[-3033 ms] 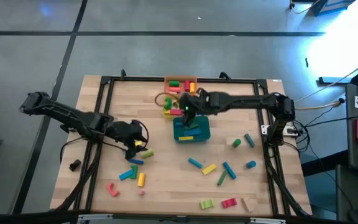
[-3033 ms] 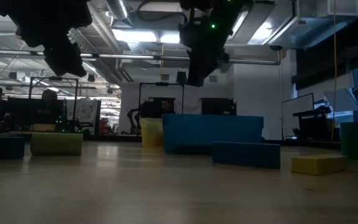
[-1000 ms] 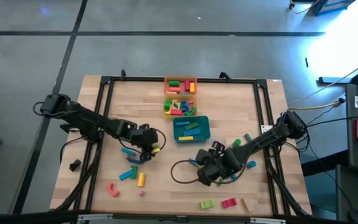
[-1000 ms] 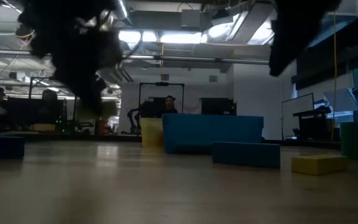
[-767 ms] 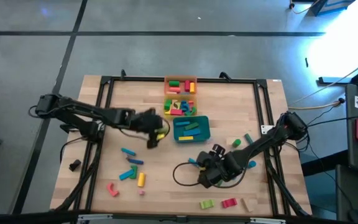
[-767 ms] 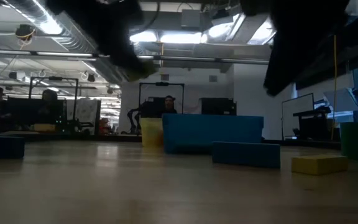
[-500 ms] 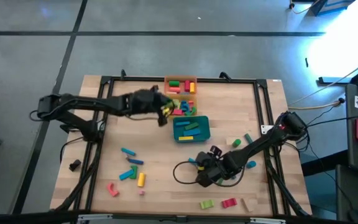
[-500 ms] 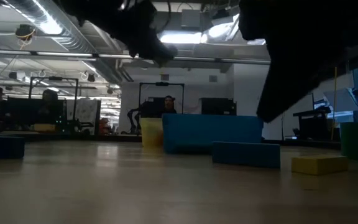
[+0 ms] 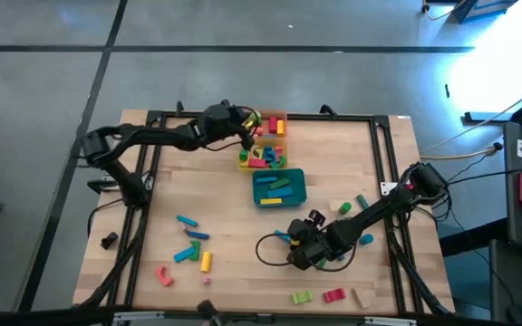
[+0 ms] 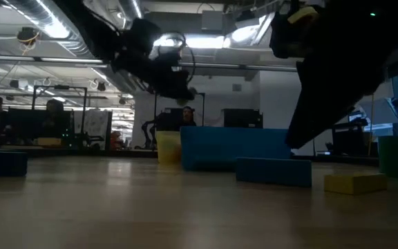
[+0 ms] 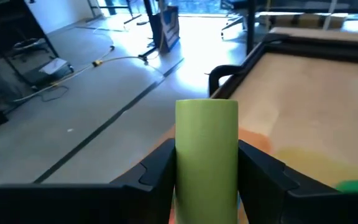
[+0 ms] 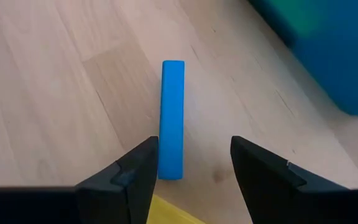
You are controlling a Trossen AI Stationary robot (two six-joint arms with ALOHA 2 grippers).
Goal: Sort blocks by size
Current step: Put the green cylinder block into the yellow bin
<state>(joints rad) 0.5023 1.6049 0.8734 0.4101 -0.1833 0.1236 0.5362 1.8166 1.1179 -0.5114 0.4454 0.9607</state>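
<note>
The right gripper is low over the counter near the front, and its fingers are spread apart with a blue bar block lying flat just ahead, closer to one finger than the other. Farther back, the left gripper is up over the orange tray at the far edge. A yellow-green cylinder block stands between its fingers, touching both, so it is held.

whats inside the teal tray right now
The teal tray holds a few blocks: a yellow bar, a green one and two blue ones, lying flat. Nothing covers it from above, though the blue pieces barely show against the tray.
</note>
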